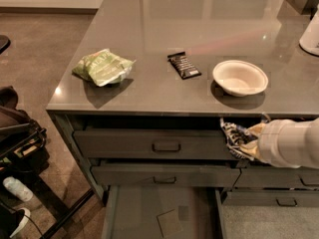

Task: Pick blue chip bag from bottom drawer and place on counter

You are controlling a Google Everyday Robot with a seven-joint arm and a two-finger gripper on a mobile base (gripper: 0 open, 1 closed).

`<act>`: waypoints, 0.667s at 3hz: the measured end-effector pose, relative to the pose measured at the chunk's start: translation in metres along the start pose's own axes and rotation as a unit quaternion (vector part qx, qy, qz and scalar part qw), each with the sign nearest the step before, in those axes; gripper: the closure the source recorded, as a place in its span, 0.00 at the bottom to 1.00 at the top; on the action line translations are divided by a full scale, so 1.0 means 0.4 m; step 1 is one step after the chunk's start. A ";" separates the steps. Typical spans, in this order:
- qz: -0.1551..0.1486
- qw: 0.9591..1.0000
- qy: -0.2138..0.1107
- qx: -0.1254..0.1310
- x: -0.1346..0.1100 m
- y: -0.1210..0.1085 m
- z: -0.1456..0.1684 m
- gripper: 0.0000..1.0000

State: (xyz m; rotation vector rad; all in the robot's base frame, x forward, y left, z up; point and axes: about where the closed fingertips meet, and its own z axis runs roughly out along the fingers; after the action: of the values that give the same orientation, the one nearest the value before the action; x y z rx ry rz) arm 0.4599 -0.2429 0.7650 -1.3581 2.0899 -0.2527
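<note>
The blue chip bag (232, 137) is crumpled and hangs in the air in front of the top drawer, just below the counter's front edge. My gripper (249, 144) comes in from the right on a white arm and is shut on the bag's right side. The bottom drawer (139, 213) is pulled open below, its flat floor bare but for a small square patch. The counter (199, 29) is a glossy dark-grey top above the drawers.
On the counter lie a green chip bag (102, 66), a slim black candy bar (184, 65) and a white bowl (239, 77) right above my gripper. A white object (310, 34) stands at the far right. A black bag (15, 133) sits at left.
</note>
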 end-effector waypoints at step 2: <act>-0.086 0.995 -0.035 0.029 -0.104 -0.128 -0.174 1.00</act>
State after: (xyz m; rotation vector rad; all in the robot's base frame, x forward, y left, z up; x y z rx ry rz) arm 0.4686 -0.2415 0.8607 -1.4924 1.8965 -0.3301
